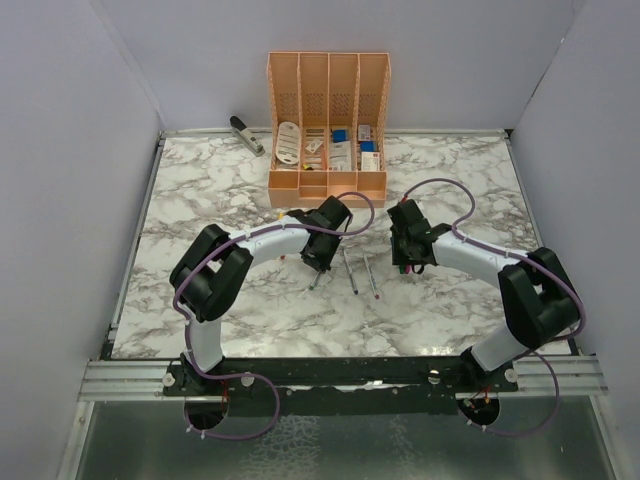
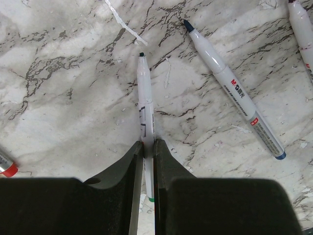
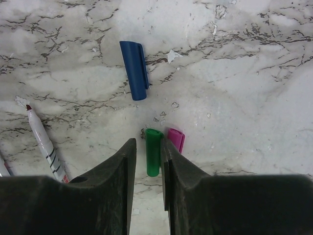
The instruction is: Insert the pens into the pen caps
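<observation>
My left gripper (image 2: pixel 146 143) is shut on a grey-white pen (image 2: pixel 145 105) with a dark green tip, low over the marble. A blue-tipped pen (image 2: pixel 234 93) lies to its right, and another pen (image 2: pixel 303 29) lies at the top right edge. My right gripper (image 3: pixel 148 142) is open and straddles the green cap (image 3: pixel 153 152), which lies on the table against the right finger. The magenta cap (image 3: pixel 176 139) lies just right of it and the blue cap (image 3: pixel 134 69) lies ahead. A red-tipped pen (image 3: pixel 45 142) lies to the left. In the top view both grippers (image 1: pixel 318 262) (image 1: pixel 410 262) are at mid-table.
An orange organizer (image 1: pixel 328 125) with white stationery stands at the back centre. A grey stapler (image 1: pixel 246 134) lies to its left. Two loose pens (image 1: pixel 350 270) lie between the grippers. A red-ended item (image 2: pixel 6 167) sits at the left edge of the left wrist view.
</observation>
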You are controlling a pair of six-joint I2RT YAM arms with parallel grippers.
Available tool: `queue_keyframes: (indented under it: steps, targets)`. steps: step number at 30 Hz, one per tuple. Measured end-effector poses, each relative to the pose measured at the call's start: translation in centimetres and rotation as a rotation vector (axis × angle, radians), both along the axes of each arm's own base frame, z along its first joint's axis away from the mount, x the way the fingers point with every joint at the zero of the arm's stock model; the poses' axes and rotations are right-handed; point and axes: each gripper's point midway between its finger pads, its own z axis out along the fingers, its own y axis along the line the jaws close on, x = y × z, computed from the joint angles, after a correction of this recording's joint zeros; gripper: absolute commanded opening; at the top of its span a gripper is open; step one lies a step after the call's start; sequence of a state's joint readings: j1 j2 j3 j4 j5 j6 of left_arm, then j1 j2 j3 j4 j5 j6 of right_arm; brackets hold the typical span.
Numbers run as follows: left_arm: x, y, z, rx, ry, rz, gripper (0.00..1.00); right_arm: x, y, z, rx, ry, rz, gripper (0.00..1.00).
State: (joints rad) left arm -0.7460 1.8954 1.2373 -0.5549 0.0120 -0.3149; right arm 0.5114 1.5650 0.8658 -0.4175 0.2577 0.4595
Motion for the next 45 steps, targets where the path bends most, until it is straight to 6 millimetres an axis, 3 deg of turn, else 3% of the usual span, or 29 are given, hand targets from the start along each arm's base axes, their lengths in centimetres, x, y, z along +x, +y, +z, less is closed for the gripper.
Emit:
queue_keyframes:
  steps: [28, 35, 45]
  targets:
    - [0.1, 0.0, 0.2, -0.015, 0.015, -0.014, 0.0, -0.5, -0.5, -1.2, -0.013, 0.031, -0.062, 0.26]
    - [0.3, -0.1, 0.3, -0.027, 0.018, -0.018, 0.0, -0.7, -0.4, -1.2, -0.016, 0.045, -0.089, 0.02]
    - [0.6, 0.1, 0.4, -0.036, 0.023, -0.017, 0.0, -1.1, -0.3, -1.1, -0.031, 0.07, -0.097, 0.01]
